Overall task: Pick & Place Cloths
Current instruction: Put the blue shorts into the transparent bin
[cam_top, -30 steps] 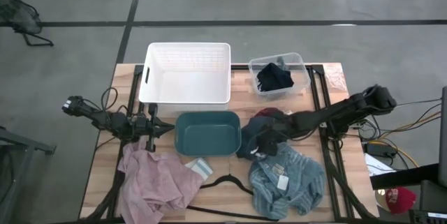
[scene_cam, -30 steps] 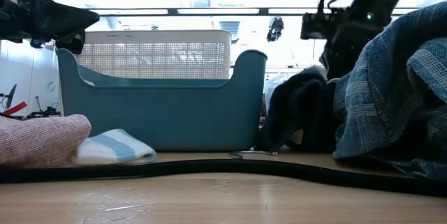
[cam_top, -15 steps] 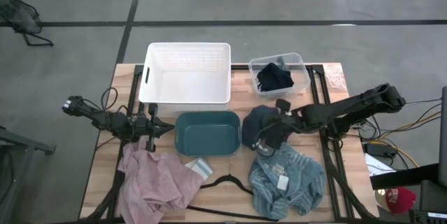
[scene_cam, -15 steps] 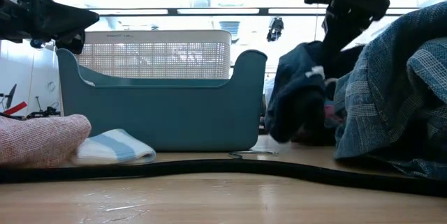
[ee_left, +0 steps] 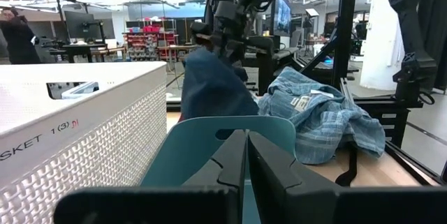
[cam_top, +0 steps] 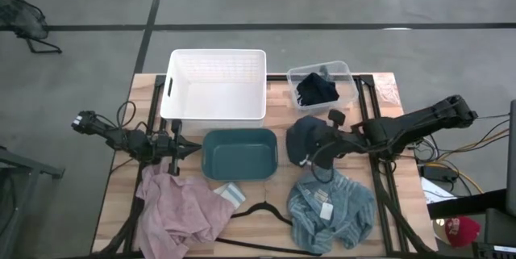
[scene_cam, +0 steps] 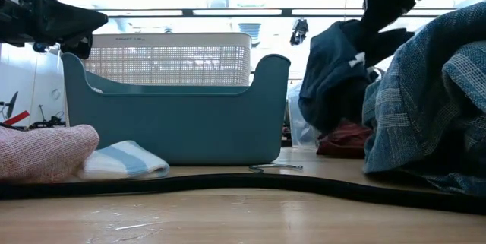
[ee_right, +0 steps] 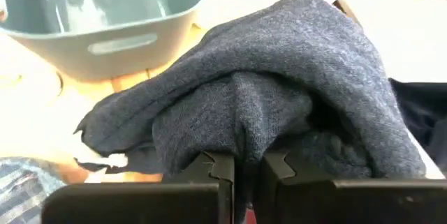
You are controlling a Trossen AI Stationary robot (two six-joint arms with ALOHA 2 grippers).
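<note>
Cloths lie all over the table (cam_top: 121, 210), and we count them one by one. One navy cloth (cam_top: 302, 136) hangs in the air, pinched tight in the right claw (cam_top: 321, 148), just right of the teal bin (cam_top: 239, 153). In the right wrist view the cloth (ee_right: 279, 98) folds over the two fingers (ee_right: 220, 175), which sit close together on it. In the low view it (scene_cam: 334, 65) dangles clear above the wood, and one maroon cloth (scene_cam: 345, 137) lies on the table under it.

One blue striped cloth (cam_top: 332, 209) with a white tag lies at the front right. One pink cloth (cam_top: 179, 209) lies at the front left. One small folded white and pale blue piece (cam_top: 228, 192) sits between the pink cloth and the teal bin. One more dark cloth (cam_top: 316, 90) rests inside the clear bin (cam_top: 348, 73) at the back right.

We count three bins: one white bin (cam_top: 216, 84) at the back, the clear one beside it, and the teal one in the middle. One black hanger (cam_top: 262, 210) lies near the front edge, between the pink and the blue cloths.

The left claw (cam_top: 174, 148) waits above the top of the pink cloth, left of the teal bin. In the left wrist view its fingers (ee_left: 241, 161) are pressed together with nothing in them.
</note>
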